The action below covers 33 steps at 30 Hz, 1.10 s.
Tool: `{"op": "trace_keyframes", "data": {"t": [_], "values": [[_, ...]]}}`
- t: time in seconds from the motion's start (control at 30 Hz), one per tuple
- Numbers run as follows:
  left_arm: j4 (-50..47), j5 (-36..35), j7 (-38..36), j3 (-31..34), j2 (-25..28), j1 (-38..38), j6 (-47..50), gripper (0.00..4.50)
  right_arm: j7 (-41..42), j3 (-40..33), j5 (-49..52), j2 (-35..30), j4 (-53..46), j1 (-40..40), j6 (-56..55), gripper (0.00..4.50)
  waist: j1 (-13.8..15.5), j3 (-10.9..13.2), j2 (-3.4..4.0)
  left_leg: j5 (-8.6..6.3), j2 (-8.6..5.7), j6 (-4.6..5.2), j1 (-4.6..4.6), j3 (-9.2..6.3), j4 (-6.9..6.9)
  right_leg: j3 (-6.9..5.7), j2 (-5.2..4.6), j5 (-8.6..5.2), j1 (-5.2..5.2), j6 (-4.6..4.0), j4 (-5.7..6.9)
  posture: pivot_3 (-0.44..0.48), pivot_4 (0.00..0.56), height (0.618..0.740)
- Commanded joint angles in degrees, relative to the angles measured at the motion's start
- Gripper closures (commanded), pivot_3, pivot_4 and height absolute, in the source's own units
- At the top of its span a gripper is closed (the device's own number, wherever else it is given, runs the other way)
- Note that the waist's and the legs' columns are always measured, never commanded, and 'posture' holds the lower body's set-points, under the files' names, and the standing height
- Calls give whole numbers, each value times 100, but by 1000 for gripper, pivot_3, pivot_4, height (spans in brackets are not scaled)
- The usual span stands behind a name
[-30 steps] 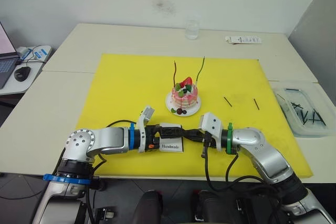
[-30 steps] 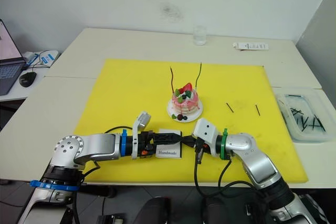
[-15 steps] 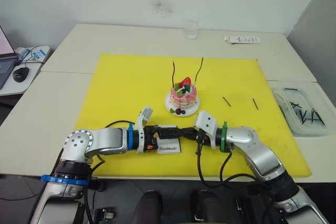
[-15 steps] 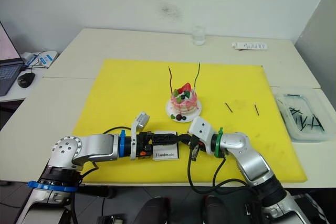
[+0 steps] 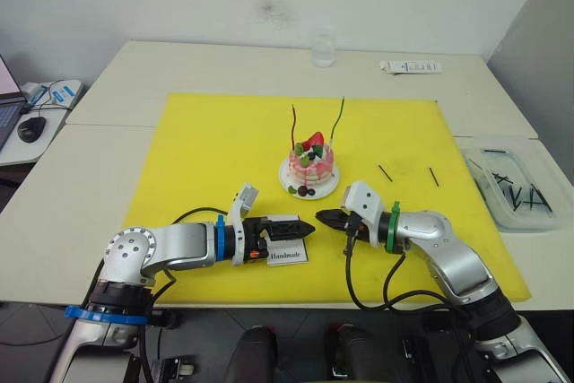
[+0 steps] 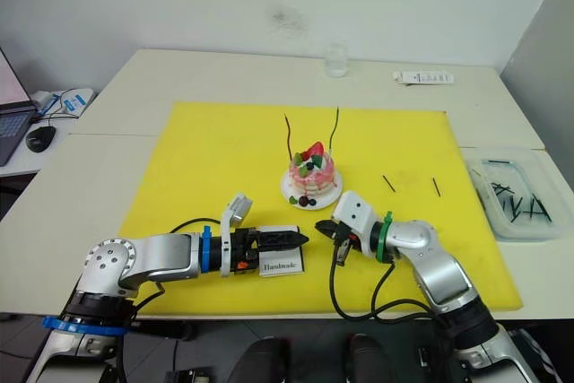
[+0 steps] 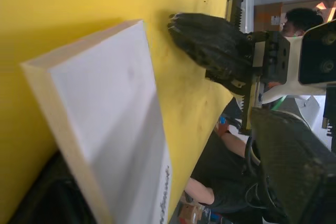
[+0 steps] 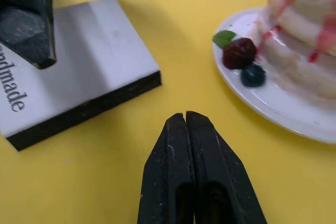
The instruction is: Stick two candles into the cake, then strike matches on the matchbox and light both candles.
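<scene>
I judge the candle step done: the red candle (image 5: 293, 123) and the green candle (image 5: 338, 118) both stand in the cake (image 5: 311, 162), thin and slightly wavy, so I am now in the striking step. My left gripper (image 5: 300, 229) lies low on the yellow mat (image 5: 206, 150) over the matchbox (image 5: 287, 256); the box sits flat between its fingers, but I cannot tell if they press it. My right gripper (image 6: 325, 228) points at the box from just beside it, its black fingers (image 8: 184, 145) pressed together, and I see no match between them. Two matches (image 5: 385, 173) lie loose on the mat to the right of the cake, short and straight. Next, I think, the right arm must fetch one. The box is a white slab with a dark edge; the white plate (image 8: 273, 111) looks smooth and glossy.
</scene>
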Motion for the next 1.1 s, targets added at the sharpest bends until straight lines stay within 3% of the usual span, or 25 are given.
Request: {"op": "trace_keyframes", "data": {"t": [0.03,0.37,0.57,0.87,1.1], "values": [[-84,63,239,-129,28,262,25,1460,-21,-172,111,-71,-320,45,18,4500,-17,0,0,0,0,0,0,0,-1,0,0,-2,0,-2,0,0,150,740],[-171,63,388,110,-98,345,-59,4492,-127,-273,278,-70,-724,190,316,4500,-50,0,0,-1,0,0,0,0,-4,0,1,-6,-1,0,1,0,150,740],[-370,63,149,452,-105,109,-60,4492,-276,-680,631,-34,-955,134,753,4500,-56,1,0,-1,0,0,0,-3,-4,-3,1,-5,-2,1,4,0,150,740],[-944,63,-2060,1302,-128,-719,-236,4492,-879,-1511,931,-125,-1581,309,1247,4500,-50,3,-1,0,-5,0,-14,-10,-2,-13,2,-5,-7,1,-2,0,150,740],[-1070,63,-2670,1069,-318,-421,-376,4492,-1111,-1562,971,-112,-1643,361,1310,4500,-57,3,0,0,0,0,-20,-11,-3,-14,4,-6,-11,2,-4,0,150,740]]}}
